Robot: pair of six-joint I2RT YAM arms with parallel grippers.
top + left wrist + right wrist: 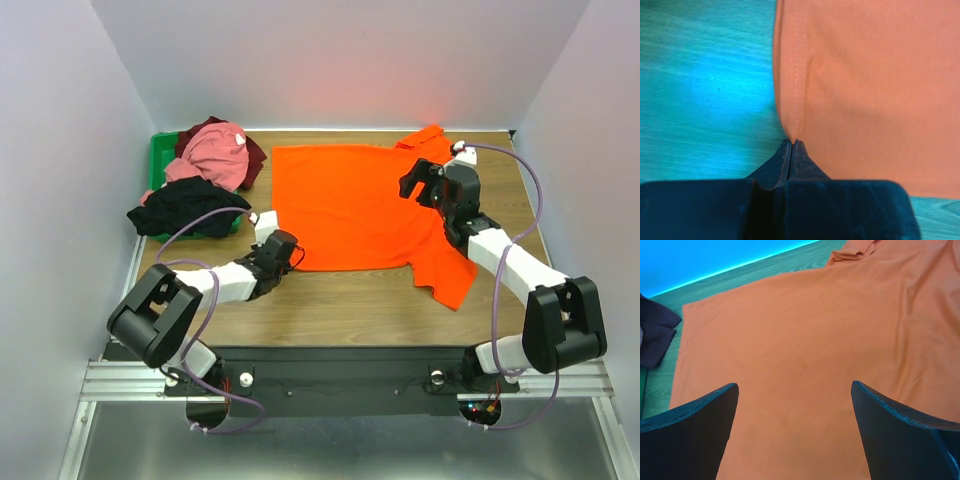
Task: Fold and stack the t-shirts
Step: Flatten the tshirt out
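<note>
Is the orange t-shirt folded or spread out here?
Spread out: the orange t-shirt lies flat on the table, both sleeves showing. The left gripper pinches its hem corner.

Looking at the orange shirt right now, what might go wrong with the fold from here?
The left end effector pinches only the stitched hem edge of the orange shirt, so the cloth may slip out when pulled. The right end effector hangs open over the shirt, holding nothing; a one-sided lift would likely fold crooked. The near sleeve sticks out by the right arm and could get bunched into the fold.
</note>
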